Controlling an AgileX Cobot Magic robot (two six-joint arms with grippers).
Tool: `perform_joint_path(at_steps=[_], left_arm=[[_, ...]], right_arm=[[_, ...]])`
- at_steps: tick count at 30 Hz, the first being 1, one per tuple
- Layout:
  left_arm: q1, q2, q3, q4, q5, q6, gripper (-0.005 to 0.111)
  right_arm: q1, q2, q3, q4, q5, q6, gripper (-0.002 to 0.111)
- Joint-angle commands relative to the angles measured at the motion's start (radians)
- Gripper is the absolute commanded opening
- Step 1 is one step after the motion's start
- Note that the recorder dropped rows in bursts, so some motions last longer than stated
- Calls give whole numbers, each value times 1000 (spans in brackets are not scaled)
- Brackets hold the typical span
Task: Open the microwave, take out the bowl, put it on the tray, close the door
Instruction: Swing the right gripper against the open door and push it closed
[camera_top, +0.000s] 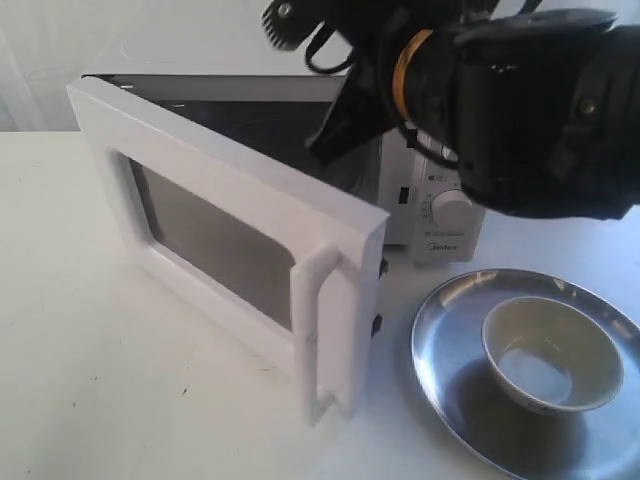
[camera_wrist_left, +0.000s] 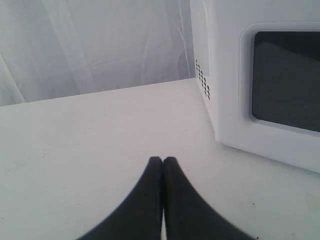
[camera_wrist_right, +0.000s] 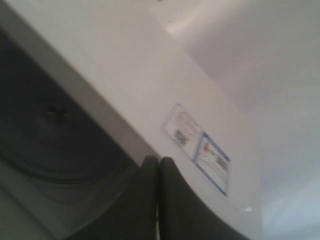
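Cream-yellow bowl (camera_top: 552, 355) sits in the steel tray (camera_top: 445, 335) on the surface (camera_top: 80, 380) beside the microwave (camera_top: 445, 235). Its door (camera_top: 230, 225) stands only partly open. Left tool (camera_wrist_left: 163, 161) and right tool (camera_wrist_right: 159, 161) are both pinched together, empty.

The right arm (camera_top: 530, 110) is a bulky matte black housing with rounded edges. A yellow-orange ring (camera_top: 403, 68) circles one joint, with looped black cables (camera_top: 325, 45) and a toothed black part (camera_top: 280, 28) beside it. The left end effector (camera_wrist_left: 163, 160) and right end effector (camera_wrist_right: 158, 160) each have two smooth black fingers (camera_wrist_left: 145, 200) that widen from rounded tips.
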Motion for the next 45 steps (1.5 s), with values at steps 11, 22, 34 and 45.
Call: perform_joint_path(at_steps=[11, 22, 34, 45], left_arm=[[-1, -2, -3, -8, -4, 0, 0], [-1, -2, -3, -8, -4, 0, 0], [-1, -2, -3, -8, -4, 0, 0], [-1, -2, -3, -8, -4, 0, 0]], right_arm=[[175, -47, 18, 41, -631, 14, 0], [390, 45, -153, -22, -620, -68, 0], [390, 225, -392, -27, -398, 6, 0], [390, 474, -531, -84, -231, 12, 0]])
